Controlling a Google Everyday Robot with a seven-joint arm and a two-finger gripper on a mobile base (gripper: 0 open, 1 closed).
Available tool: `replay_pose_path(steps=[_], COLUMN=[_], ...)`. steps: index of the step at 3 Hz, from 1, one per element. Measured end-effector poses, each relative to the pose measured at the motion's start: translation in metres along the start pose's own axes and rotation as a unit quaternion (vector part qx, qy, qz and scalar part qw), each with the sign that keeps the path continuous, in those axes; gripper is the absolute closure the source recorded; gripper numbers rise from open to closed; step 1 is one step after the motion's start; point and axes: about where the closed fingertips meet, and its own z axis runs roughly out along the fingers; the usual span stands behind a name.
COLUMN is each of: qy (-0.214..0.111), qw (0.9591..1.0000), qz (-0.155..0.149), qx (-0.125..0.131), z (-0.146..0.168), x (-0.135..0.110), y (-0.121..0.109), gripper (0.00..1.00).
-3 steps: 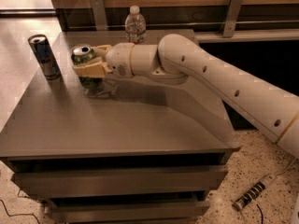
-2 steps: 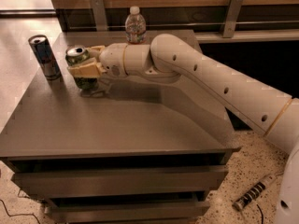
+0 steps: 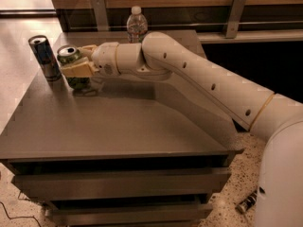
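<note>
The gripper [image 3: 75, 71] is out at the far left corner of the counter [image 3: 123, 126], and its tan fingers [image 3: 81, 69] are clamped round the middle of a green can [image 3: 68, 54]. That's a firm-looking hold, one finger across the front and the silver lid with its pull tab showing above. The green can stands upright; whether its base is sitting on the counter or hanging just clear of it, I can't quite say, as the shadow underneath blurs that line.

Moving outward, just beside it to the left stands a tall dark can [image 3: 45, 58] with blue on it, upright, very near the counter's left edge. Behind the wrist, at the back edge, is a clear water bottle [image 3: 136, 26] with a white cap. The white arm [image 3: 199, 79] sweeps in from the right, low across the counter. Down on the speckled floor at lower right lies a black-and-white striped, handle-like tool, partly hidden by the arm.

Now the risks, as I read them. The tall dark can is the worry: any sideways drift to the left and the gripper or the green can could clip it and send it over the edge. A squeeze this high on a thin-walled can could dent it, or let it tilt and slip. The low forearm could also brush the water bottle if it swings back.

As for writing, no brand or lettering can be read on either can or on the bottle's label.
</note>
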Motion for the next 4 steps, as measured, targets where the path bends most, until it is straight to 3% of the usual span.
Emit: replay_pose_path(steps=[2, 3, 4], qy=[0.008, 0.017, 0.017], qw=[0.9997, 0.9993, 0.9992], qz=[0.001, 0.011, 0.011], qx=[-0.024, -0.033, -0.033], z=[0.022, 0.029, 0.029], x=[0.003, 0.013, 0.013], y=[0.0, -0.001, 0.0], gripper=[1.0, 0.79, 0.49])
